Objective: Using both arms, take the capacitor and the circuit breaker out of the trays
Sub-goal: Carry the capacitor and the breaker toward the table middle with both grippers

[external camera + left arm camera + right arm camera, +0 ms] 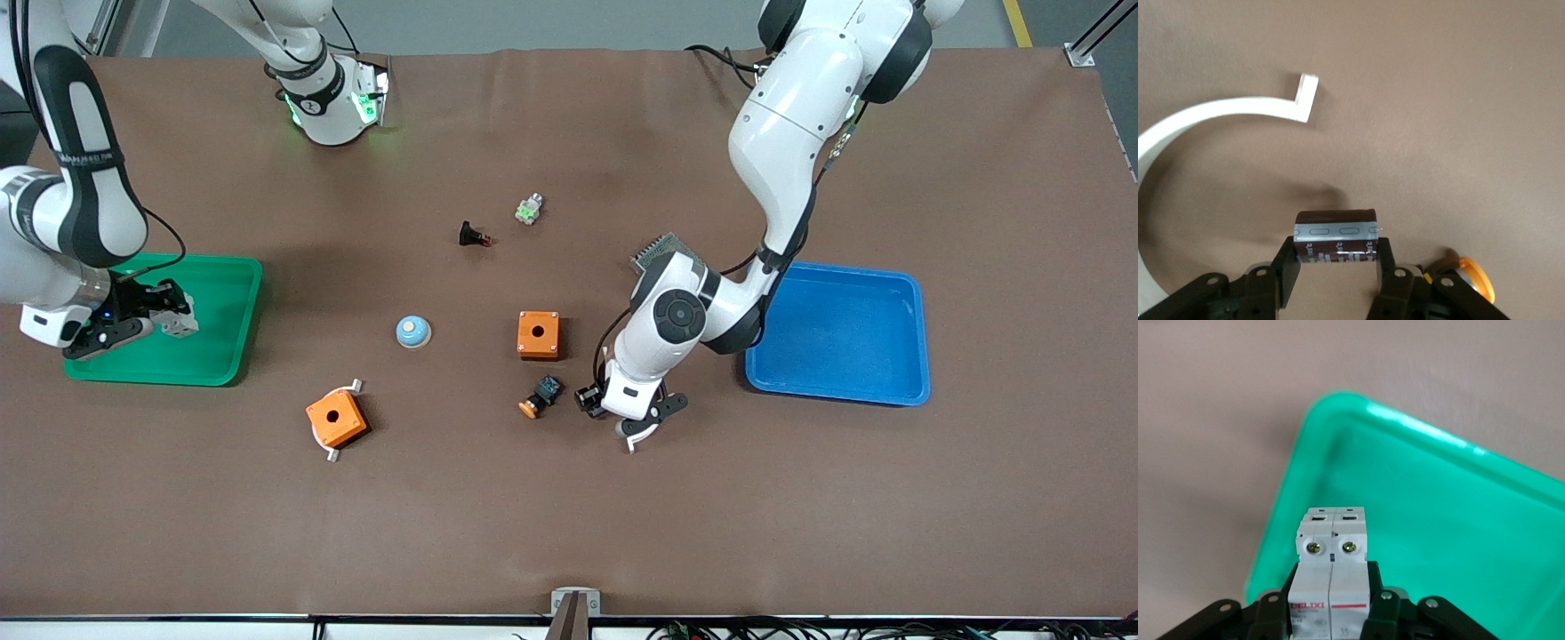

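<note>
Right gripper (169,313): clamped on the breaker (1331,570), over the green tray (222,356) at the right arm's end of the table.
Breaker: white-grey block, 2 screws on top, red stripe.
Left gripper (642,428): over bare table near the middle, gripping the capacitor (1336,238).
Capacitor: dark brown cylinder, grey band, pale markings.

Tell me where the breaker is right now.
The breaker is clamped in the right gripper, over the green tray at the right arm's end of the table.
</note>
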### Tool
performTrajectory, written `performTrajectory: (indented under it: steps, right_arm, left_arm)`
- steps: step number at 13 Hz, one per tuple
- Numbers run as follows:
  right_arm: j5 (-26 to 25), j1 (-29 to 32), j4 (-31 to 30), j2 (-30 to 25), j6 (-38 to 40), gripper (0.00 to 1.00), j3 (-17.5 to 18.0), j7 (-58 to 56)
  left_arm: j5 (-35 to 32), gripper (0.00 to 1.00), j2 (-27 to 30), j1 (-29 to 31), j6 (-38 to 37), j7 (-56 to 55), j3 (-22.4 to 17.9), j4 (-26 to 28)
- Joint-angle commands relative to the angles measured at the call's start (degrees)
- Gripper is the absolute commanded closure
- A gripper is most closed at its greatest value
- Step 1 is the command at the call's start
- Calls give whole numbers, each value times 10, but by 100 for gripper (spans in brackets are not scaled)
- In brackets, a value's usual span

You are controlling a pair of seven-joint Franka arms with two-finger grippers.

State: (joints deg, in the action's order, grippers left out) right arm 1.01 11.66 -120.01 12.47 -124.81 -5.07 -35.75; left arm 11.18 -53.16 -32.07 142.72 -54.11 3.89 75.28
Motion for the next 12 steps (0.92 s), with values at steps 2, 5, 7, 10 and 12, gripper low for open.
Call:
performTrajectory:
  steps: [2,5,7,10,12]
  right_arm:
    - [8,-127,-8,-59,22,99,0,221]
    - [7,-240,-1,-55,15,98,0,392]
    - [7,-310,6,-37,-9,98,0,479]
    - [10,-384,11,11,-69,98,0,589]
    - [19,-415,29,66,-118,98,1,615]
  left_arm:
    - [4,20,2,-2,2,1,-6,-14]
    - [0,17,38,10,-8,1,-7,-9]
    - [-36,16,79,55,-76,15,-3,-7]
    - [-34,16,146,117,-186,114,1,0]
    - [-34,16,181,156,-254,189,1,1]
